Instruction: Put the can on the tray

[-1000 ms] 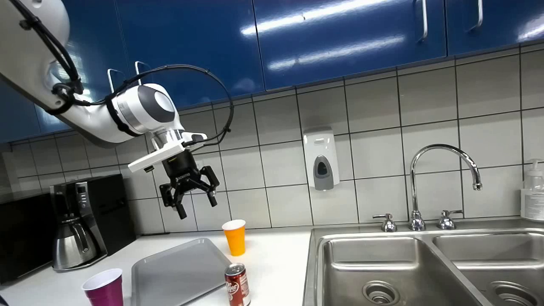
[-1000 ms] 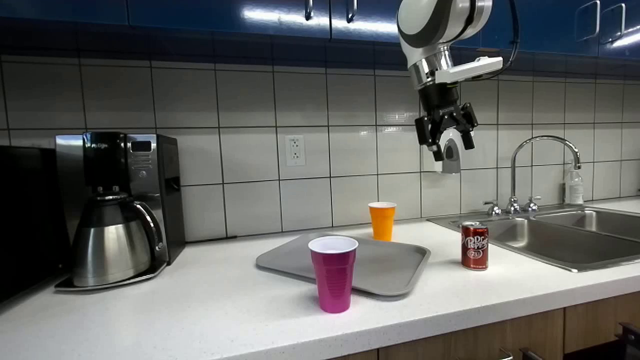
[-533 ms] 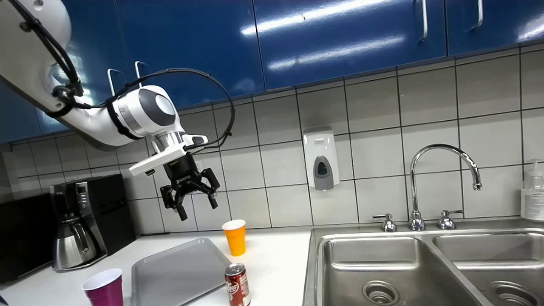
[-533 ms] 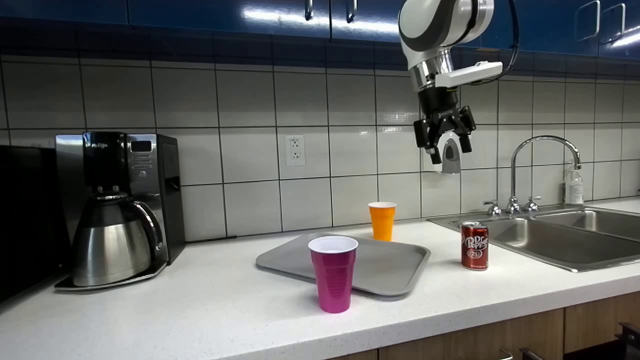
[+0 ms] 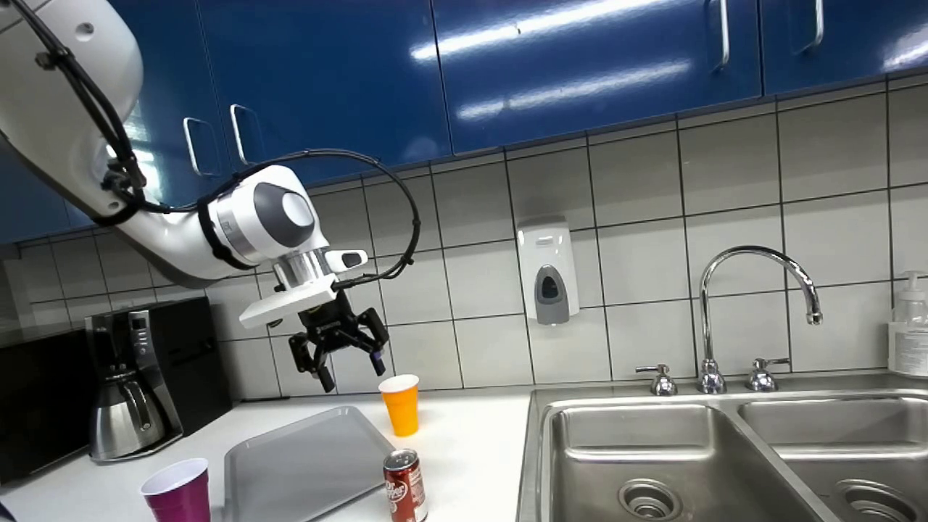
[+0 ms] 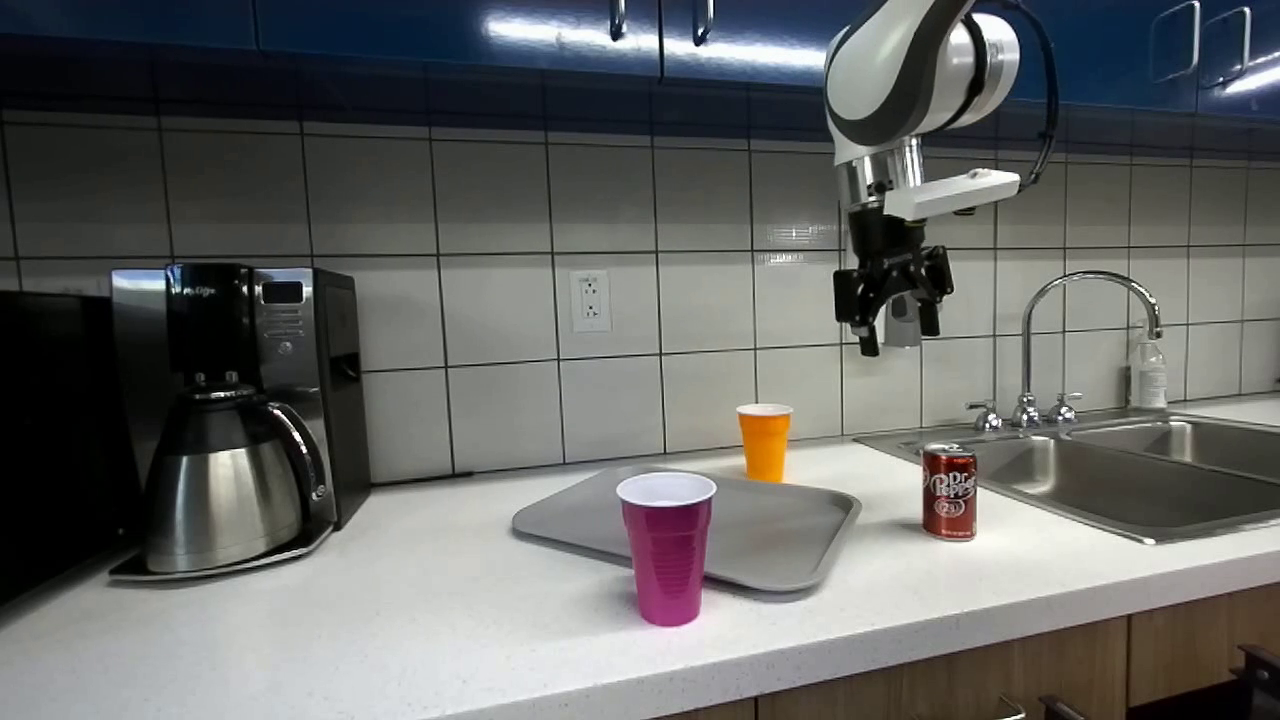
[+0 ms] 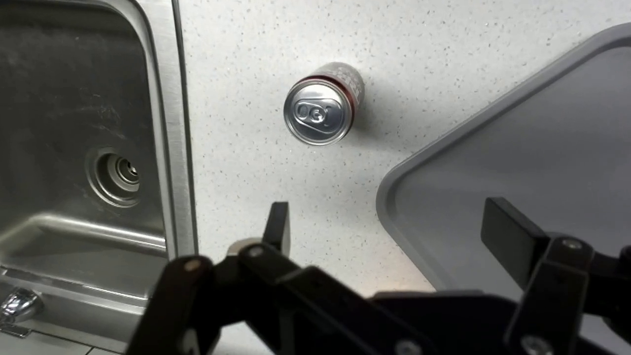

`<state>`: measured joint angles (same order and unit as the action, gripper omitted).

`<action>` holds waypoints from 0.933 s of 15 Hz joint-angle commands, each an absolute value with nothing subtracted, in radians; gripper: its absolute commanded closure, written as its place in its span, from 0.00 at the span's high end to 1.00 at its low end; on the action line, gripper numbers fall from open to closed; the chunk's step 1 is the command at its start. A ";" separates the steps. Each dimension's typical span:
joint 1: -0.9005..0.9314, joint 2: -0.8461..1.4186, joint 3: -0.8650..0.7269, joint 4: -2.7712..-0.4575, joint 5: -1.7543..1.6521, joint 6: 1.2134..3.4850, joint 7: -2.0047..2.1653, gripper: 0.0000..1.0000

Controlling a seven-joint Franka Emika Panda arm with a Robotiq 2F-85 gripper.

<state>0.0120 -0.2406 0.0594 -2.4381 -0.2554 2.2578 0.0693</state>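
Can (image 7: 324, 104), one: upright on counter (image 7: 236, 123); in the wrist view, eleven o'clock from your gripper (image 7: 387, 219), jaws apart. Tray (image 7: 542, 148): can's four o'clock. Can handling: probably slick, thin-walled, weighty if full; clasp mid-body.

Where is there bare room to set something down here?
A wide bare patch of counter lies between the coffee maker and the purple cup; the tray looks bare too. It's tighter around the can, between tray and sink.
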 commanded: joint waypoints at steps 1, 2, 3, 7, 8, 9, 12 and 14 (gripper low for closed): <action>-0.009 -0.220 0.043 -2.457 -0.266 2.324 0.095 1.00; -0.013 -0.215 0.039 -2.460 -0.269 2.333 0.100 1.00; -0.018 -0.209 0.032 -2.460 -0.270 2.339 0.098 1.00; -0.035 -0.182 0.011 -2.463 -0.269 2.363 0.102 1.00; -0.035 -0.173 0.005 -2.465 -0.259 2.369 0.095 1.00; -0.036 -0.164 0.000 -2.467 -0.252 2.379 0.094 1.00; -0.037 -0.129 -0.014 -2.468 -0.228 2.402 0.089 1.00; -0.038 -0.103 -0.020 -2.467 -0.225 2.417 0.094 1.00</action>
<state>-0.0260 -0.1348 -0.0177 -2.4675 -0.2393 2.3843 0.0762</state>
